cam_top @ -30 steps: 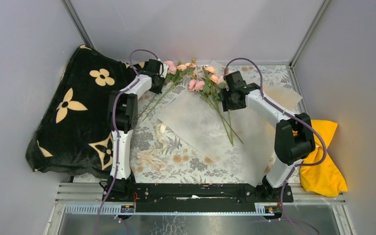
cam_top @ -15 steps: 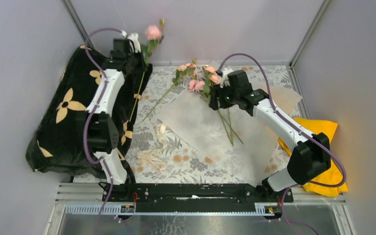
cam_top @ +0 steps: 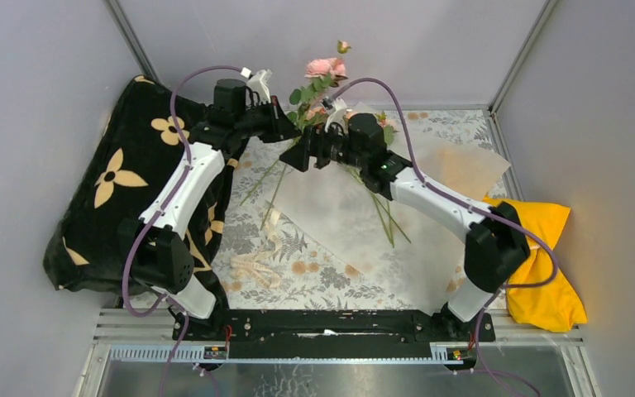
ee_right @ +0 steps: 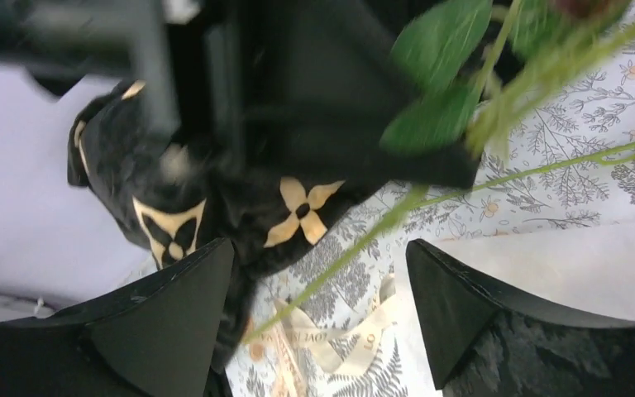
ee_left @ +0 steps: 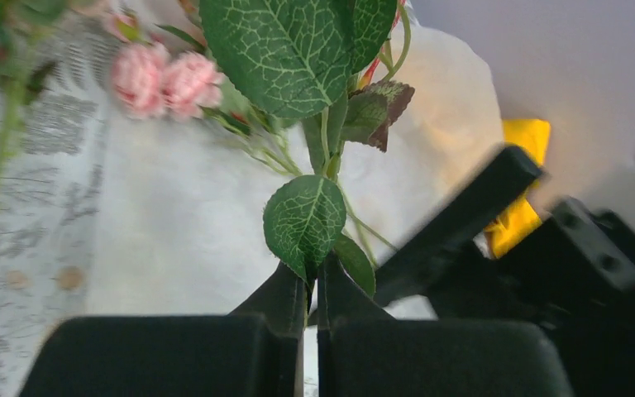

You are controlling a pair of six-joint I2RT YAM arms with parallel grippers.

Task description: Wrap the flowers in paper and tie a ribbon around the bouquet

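My left gripper [cam_top: 285, 126] is lifted above the table's far side, shut on the thin stem of one of the flowers [cam_top: 324, 66], a pink rose with green leaves [ee_left: 302, 219]. In the left wrist view its jaws [ee_left: 312, 285] pinch that stem just below a leaf. My right gripper [cam_top: 296, 157] sits right beside it, open, and the hanging stem [ee_right: 355, 248] crosses the gap between its fingers [ee_right: 463, 306] without touching them. More flowers [ee_left: 165, 78] lie on the white paper [cam_top: 355, 215]. The cream ribbon [cam_top: 260, 248] lies looped on the tablecloth, left of the paper.
A black blanket [cam_top: 124, 190] with beige flower prints is heaped at the left. A yellow cloth [cam_top: 550, 281] lies at the right edge. A grey floral tablecloth [cam_top: 314, 277] covers the table. Grey walls stand close behind and on both sides.
My left arm has swung the held rose from over the blanket rightward to the middle. My right gripper has moved left to meet it and has opened wider.
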